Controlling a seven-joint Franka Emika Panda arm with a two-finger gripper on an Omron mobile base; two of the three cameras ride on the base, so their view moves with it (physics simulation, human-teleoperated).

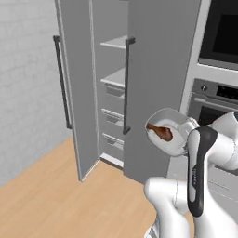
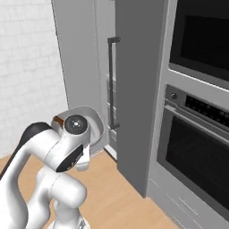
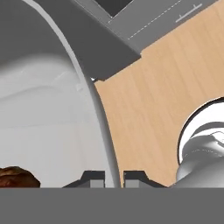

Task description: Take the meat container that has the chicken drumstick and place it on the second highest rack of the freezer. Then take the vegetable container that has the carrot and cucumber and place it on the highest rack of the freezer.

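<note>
Pinching the container (image 1: pixel 173 130) by its thin rim, the gripper (image 3: pixel 113 178) carries a rigid, probably light dish whose loose drumstick (image 1: pixel 159 131) may slide if tilted.

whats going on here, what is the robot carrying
The arm's end effector is shut on the rim of a white meat container with the chicken drumstick inside, held up in the air in front of the freezer. The freezer's left door stands open, showing light-grey shelves above drawers. The container is not yet on the second highest rack; it sits lower and to the right of the opening, near the built-in oven.
</note>
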